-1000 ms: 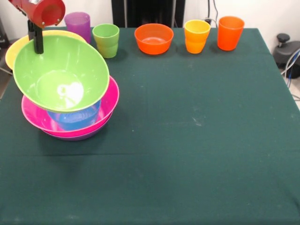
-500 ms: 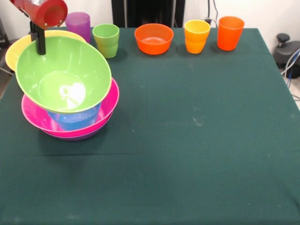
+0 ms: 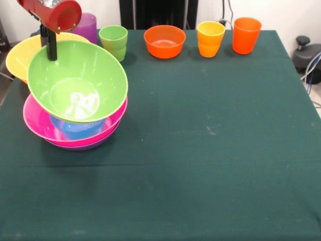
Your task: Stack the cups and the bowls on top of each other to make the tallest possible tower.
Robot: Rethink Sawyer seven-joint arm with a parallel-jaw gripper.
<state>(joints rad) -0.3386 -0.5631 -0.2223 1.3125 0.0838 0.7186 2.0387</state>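
My gripper [image 3: 51, 55] is shut on the far rim of the light green bowl [image 3: 77, 83], with one black finger inside the rim. It holds the bowl tilted toward the camera, over the low pile at the left. The pile is the pink bowl [image 3: 35, 123] with the blue bowl [image 3: 75, 129] inside it, on the purple bowl [image 3: 80, 146]. The yellow bowl [image 3: 17, 57] lies behind them. Along the far edge stand the purple cup [image 3: 88, 25], light green cup [image 3: 114, 42], orange bowl [image 3: 164, 41], yellow-orange cup [image 3: 210, 38] and orange cup [image 3: 246, 35].
The table [image 3: 200, 150] has a dark green cloth. The black pedestal [image 3: 153, 12] stands behind the far edge. A black object with cables [image 3: 307, 52] sits off the table's right side.
The gripper has carried the light green bowl a little to the right in the picture, still tilted over the pile. More of the yellow bowl shows behind it.
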